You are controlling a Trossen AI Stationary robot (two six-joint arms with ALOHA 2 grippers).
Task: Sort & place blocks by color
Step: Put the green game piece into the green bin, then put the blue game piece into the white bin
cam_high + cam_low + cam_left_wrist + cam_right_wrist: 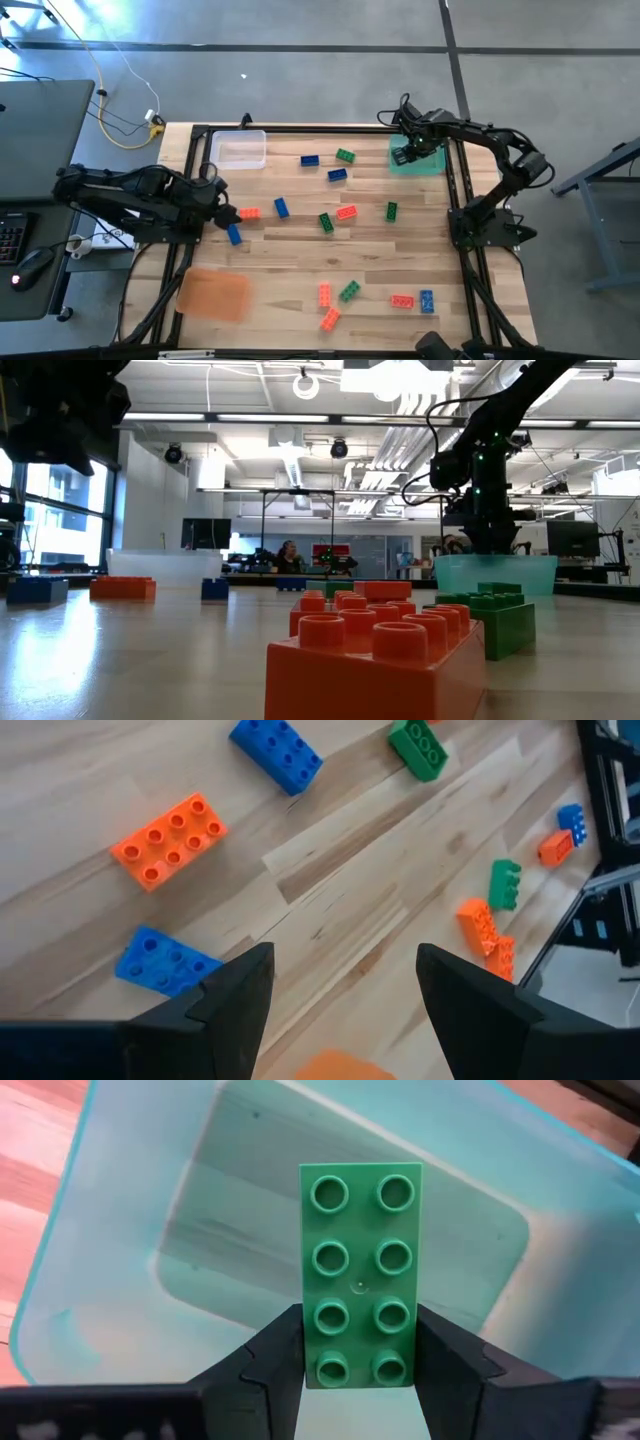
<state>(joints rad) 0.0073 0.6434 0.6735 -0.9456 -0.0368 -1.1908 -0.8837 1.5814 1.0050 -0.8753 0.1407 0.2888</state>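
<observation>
1. While the right gripper (pixel 360 1342) hangs over the green tray (pixel 120 1190), a green block (pixel 360 1270) sits between its two fingers (pixel 268 1348), studs facing the wrist camera; the fingers flank the block's near end, but whether they are pressing it or have let go cannot be told.
2. Seen from above, the right gripper (pixel 405 152) is at the green tray (pixel 430 165) by the table's far right corner.
3. At the table's left side, the left gripper (pixel 222 212) waits with its fingers (pixel 240 990) spread apart and nothing between them.
4. Just beyond it lie an orange block (pixel 249 213) and a blue block (pixel 234 234), with another blue block (pixel 281 207) a little farther on.
5. Further blocks in blue, green and orange lie scattered across the middle and near part of the wooden table (pixel 300 265).
6. A clear tray (pixel 238 150) sits near the far left, an orange tray (pixel 212 294) near the front left.
</observation>
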